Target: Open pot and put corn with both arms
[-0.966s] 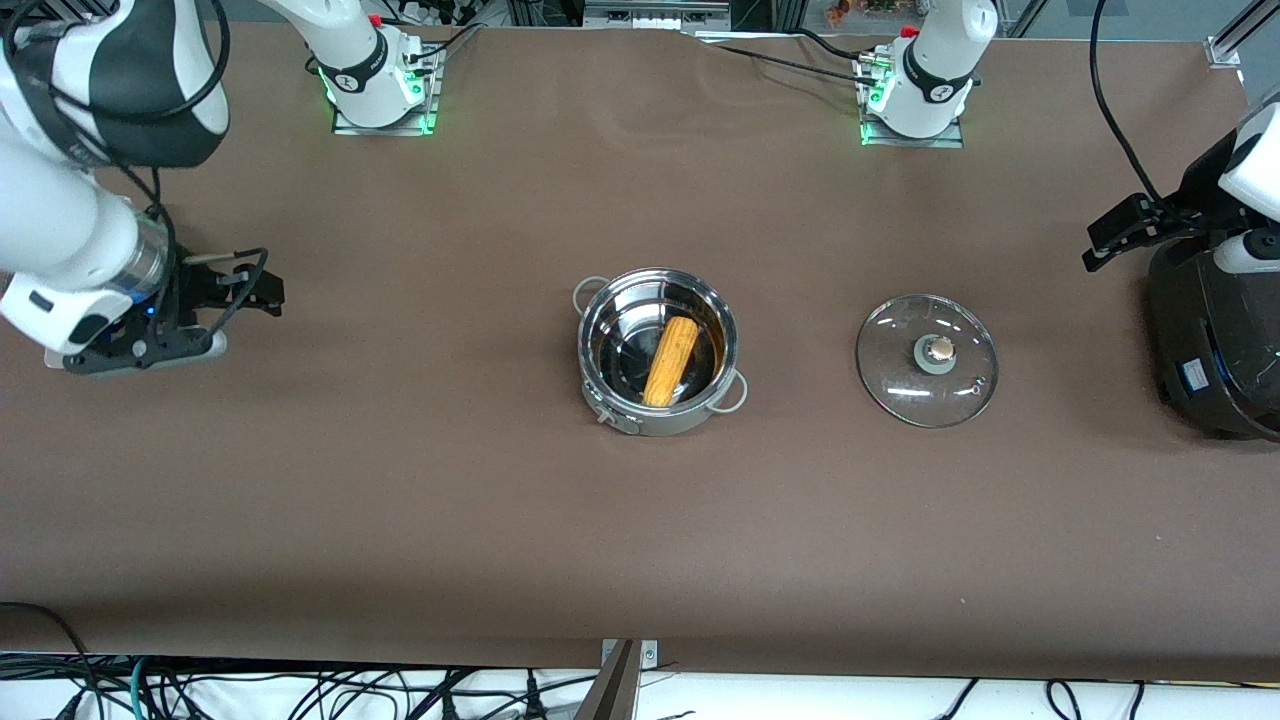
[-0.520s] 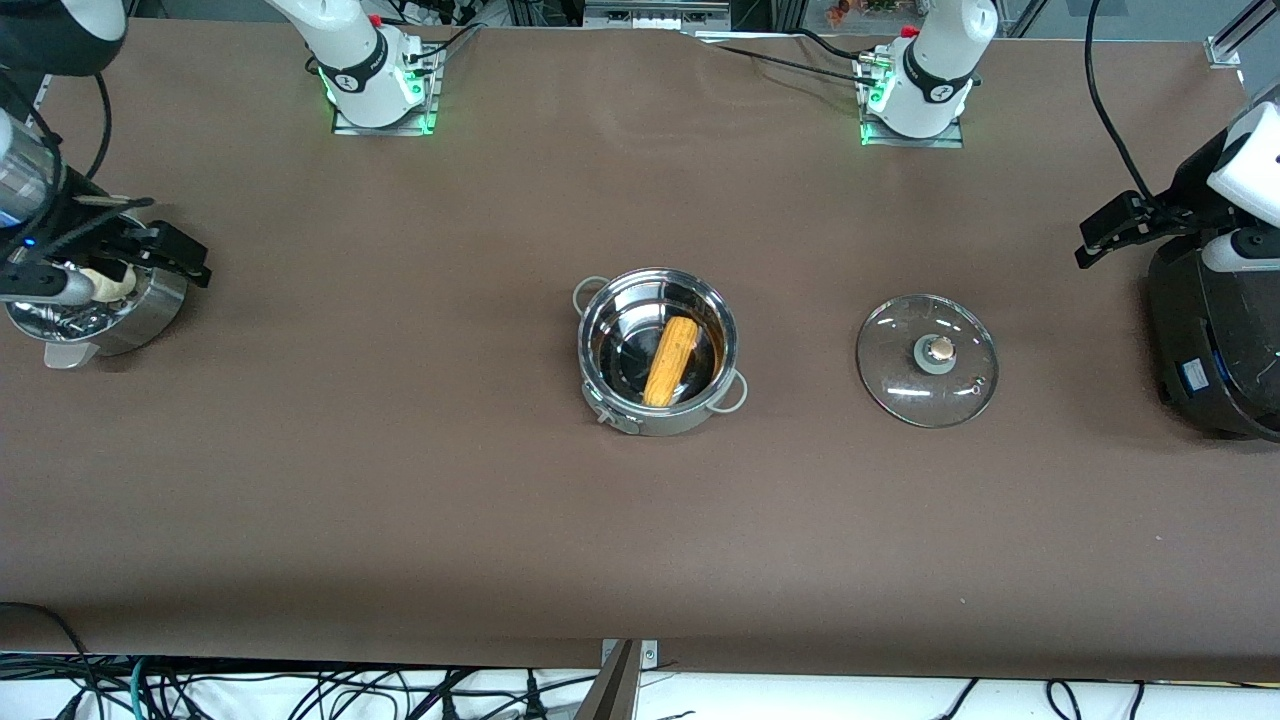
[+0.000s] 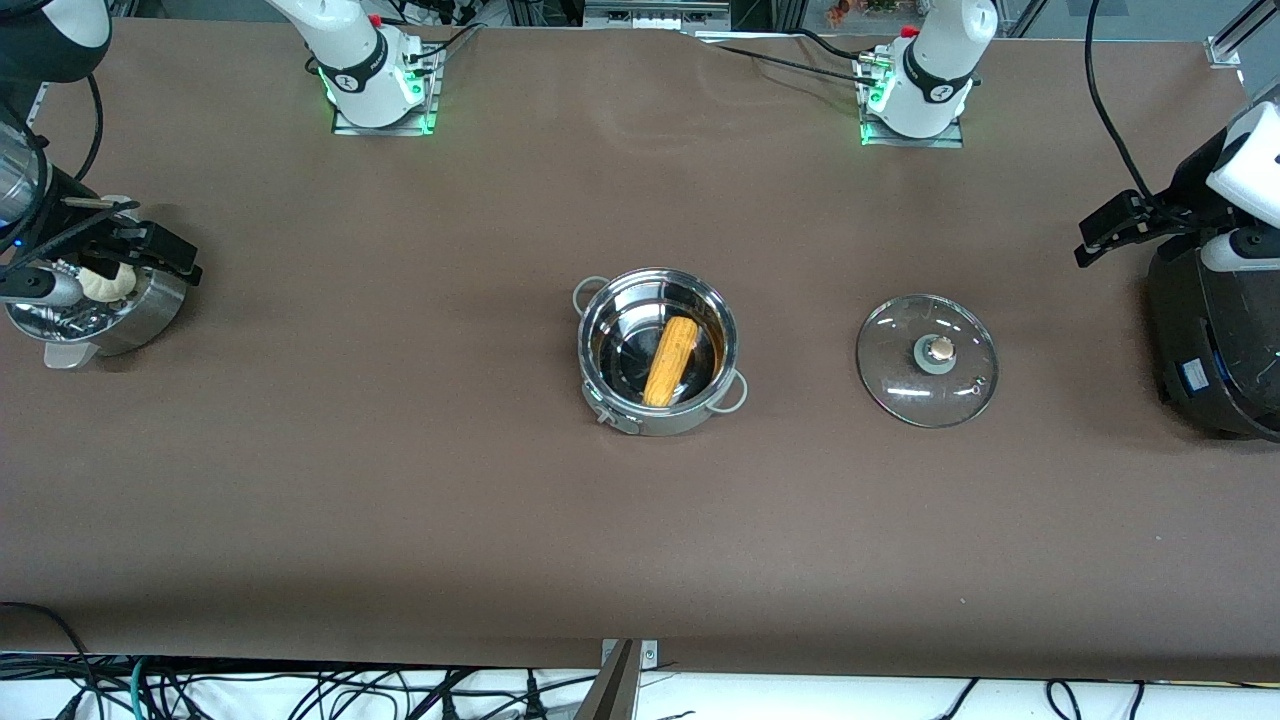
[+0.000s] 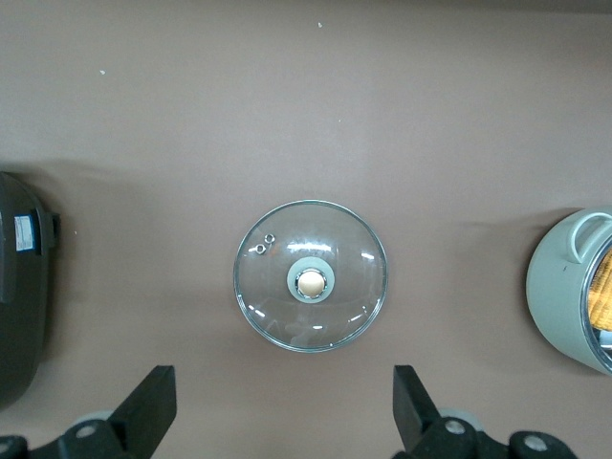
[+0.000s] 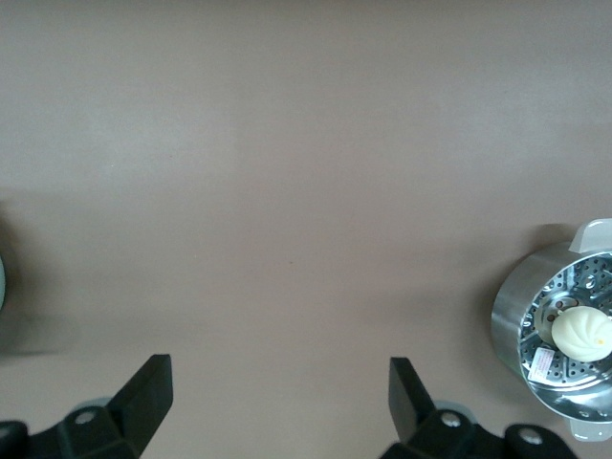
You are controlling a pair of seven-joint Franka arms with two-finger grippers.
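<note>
The steel pot (image 3: 657,350) stands open in the middle of the table with the corn (image 3: 670,360) lying inside it. Its glass lid (image 3: 927,360) with brass knob lies flat on the table beside it, toward the left arm's end; it also shows in the left wrist view (image 4: 311,276), where the pot's rim (image 4: 570,287) shows at the picture's edge. My left gripper (image 3: 1120,228) is open and empty, up over bare table between the lid and the black rice cooker. My right gripper (image 3: 150,250) is open and empty, up over bare table beside the steamer basket. In both wrist views the fingers (image 4: 153,402) (image 5: 148,387) stand wide apart over bare table.
A large black rice cooker (image 3: 1215,340) stands at the left arm's end. A perforated steel steamer basket (image 3: 100,310) with a white bun (image 3: 105,285) stands at the right arm's end; it also shows in the right wrist view (image 5: 559,339).
The right arm has swung away from the pot toward its end of the table and risen, uncovering the steamer basket. The left gripper has shifted slightly. Pot, corn and lid have not moved.
</note>
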